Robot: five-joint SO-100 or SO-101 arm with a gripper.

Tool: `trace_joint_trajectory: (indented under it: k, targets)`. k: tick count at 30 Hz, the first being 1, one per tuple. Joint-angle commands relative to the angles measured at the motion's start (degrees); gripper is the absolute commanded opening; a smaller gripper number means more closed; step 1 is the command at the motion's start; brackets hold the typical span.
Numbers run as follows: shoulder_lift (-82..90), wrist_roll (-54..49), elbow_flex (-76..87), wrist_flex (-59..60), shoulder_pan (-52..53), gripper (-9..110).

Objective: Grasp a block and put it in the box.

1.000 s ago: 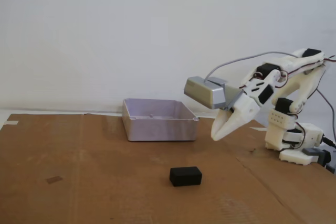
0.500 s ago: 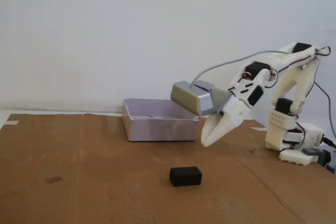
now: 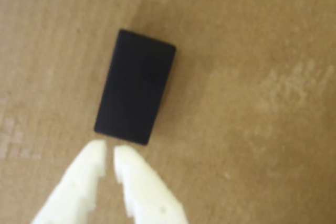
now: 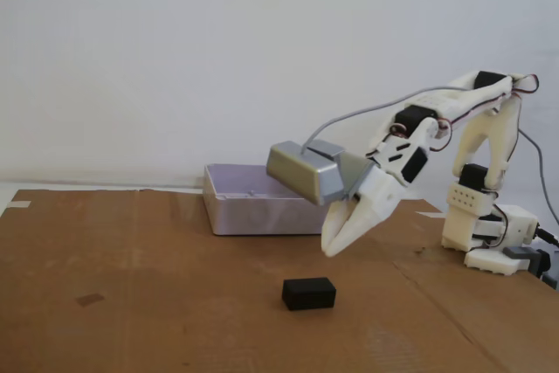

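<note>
The black block (image 4: 308,293) lies flat on the brown cardboard, alone near the front centre in the fixed view. In the wrist view the block (image 3: 135,86) fills the upper middle, just beyond my fingertips. My white gripper (image 4: 330,251) hangs above and slightly right of the block, tips pointing down-left, not touching it. Its jaws stand almost together with only a thin slit between them, gripper (image 3: 109,153) holding nothing. The pale grey-lilac box (image 4: 253,207) sits behind, to the left of the gripper, partly hidden by the silver camera module (image 4: 306,172).
The arm's base (image 4: 493,238) stands at the right edge of the cardboard. A cardboard seam (image 4: 437,281) runs diagonally at the right. A small tape mark (image 4: 89,300) lies at the left front.
The arm has reached forward and down to the left, bringing the gripper from beside the box's right corner to just above the block. The block and box have not moved.
</note>
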Motion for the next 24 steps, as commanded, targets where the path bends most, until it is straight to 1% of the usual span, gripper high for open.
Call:
trace_joint_trajectory:
  k: [1, 21, 24]
  targets:
    - [-0.35, -0.44, -9.4, -2.64, -1.05, 1]
    - [-6.68, -0.62, -11.43, -2.64, -0.18, 1]
    - [-6.77, -0.62, -11.43, -2.64, -0.18, 6]
